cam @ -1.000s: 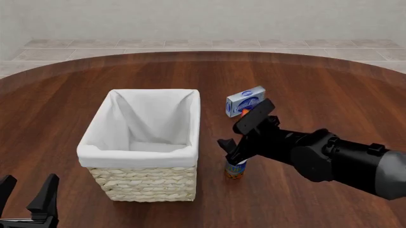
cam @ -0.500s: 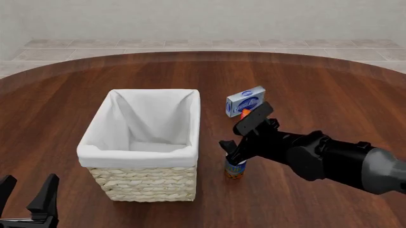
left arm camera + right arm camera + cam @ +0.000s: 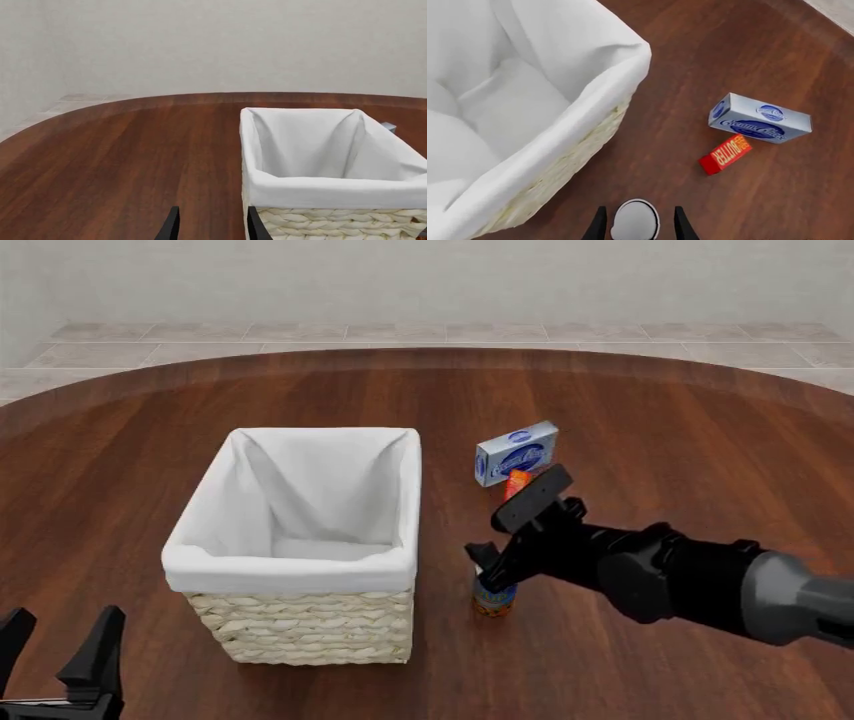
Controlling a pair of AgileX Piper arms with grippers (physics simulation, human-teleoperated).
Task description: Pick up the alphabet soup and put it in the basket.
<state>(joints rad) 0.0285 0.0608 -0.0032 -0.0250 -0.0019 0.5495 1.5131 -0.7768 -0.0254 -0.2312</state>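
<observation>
At the near left corner of the dark wooden worktop (image 3: 694,420), the left gripper (image 3: 54,655) sits idle with its jaws apart, nothing between them; to its right, near the middle of the worktop, stands the basket (image 3: 304,625), its white cloth lining (image 3: 287,568) folded over the woven rim; just right of the basket, the alphabet soup (image 3: 494,600) stands upright on the worktop, apart from the wicker wall; the right gripper (image 3: 491,570) hangs directly over the can, its jaws apart with one black finger on either side of the silver top, as the right wrist view shows; whether they touch the can cannot be told; farther back and slightly right lie a small red-orange box (image 3: 515,483) and, beyond it, a blue-white box (image 3: 517,452), close together.
</observation>
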